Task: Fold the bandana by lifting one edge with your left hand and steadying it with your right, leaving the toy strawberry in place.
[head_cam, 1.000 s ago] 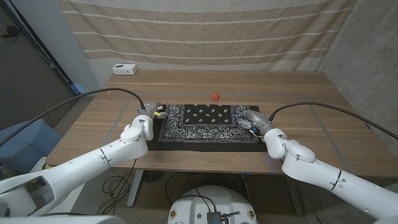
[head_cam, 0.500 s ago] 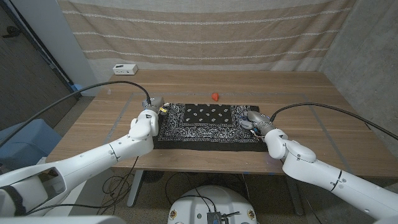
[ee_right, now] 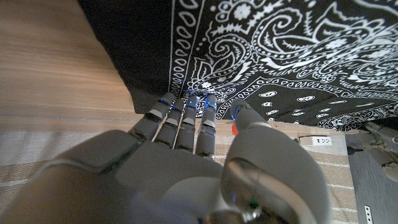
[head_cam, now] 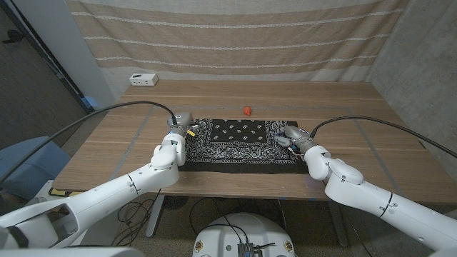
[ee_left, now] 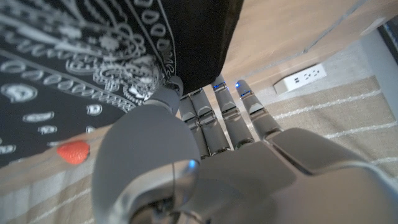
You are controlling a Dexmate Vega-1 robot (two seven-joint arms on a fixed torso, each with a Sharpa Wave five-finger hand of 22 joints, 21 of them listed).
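The black paisley bandana lies spread on the wooden table. My left hand is at its far left corner. In the left wrist view, the left hand has its thumb on the bandana and its fingers at the edge, pinching the cloth. My right hand rests on the right edge with fingers stretched onto the bandana. The toy strawberry sits just beyond the far edge, also red in the strawberry seen past the left hand.
A white power strip lies at the table's far left corner, and shows as the strip beyond the left hand. A striped curtain hangs behind the table. Bare wood lies to both sides of the cloth.
My left hand has slid forward and right along the bandana's left edge to its far corner. The right hand has barely moved.
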